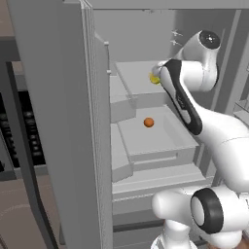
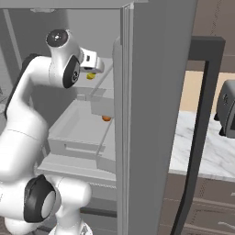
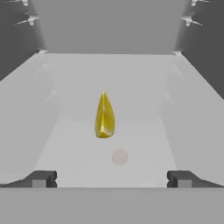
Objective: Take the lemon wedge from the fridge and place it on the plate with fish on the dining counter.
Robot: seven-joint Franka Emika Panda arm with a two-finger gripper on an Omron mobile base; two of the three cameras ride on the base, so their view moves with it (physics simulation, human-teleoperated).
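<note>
— Where's your pincer?

— My gripper (image 3: 111,178) is inside the fridge (image 1: 73,121), over an upper shelf (image 3: 78,148). In the hand view my fingertips (image 3: 40,178) sit far apart at the bottom corners, jaws as wide as they go, nothing between them

— And the lemon?

— The wedge (image 3: 104,116) lies on that pale shelf, ahead of the tips and about midway between them, apart from both. Its point faces away from me, its blunt end towards me. A faint round spot (image 3: 119,157) shows on the shelf just on my side of it

— What do the base views show?

— From the left, my forearm (image 1: 182,99) reaches into the compartment and covers most of the wedge; a bit of yellow peeks out at its edge. From the right, the wedge shows as a yellow speck just under my hand (image 2: 92,61)

— Anything else in there?

— An orange ball (image 1: 149,122) rests on the next shelf down (image 1: 155,138), well apart from the wedge. The open door (image 2: 151,114) stands between me and a marble counter (image 2: 202,151), where a dark appliance (image 2: 226,110) sits at the picture's edge; I can't tell what it is
</note>
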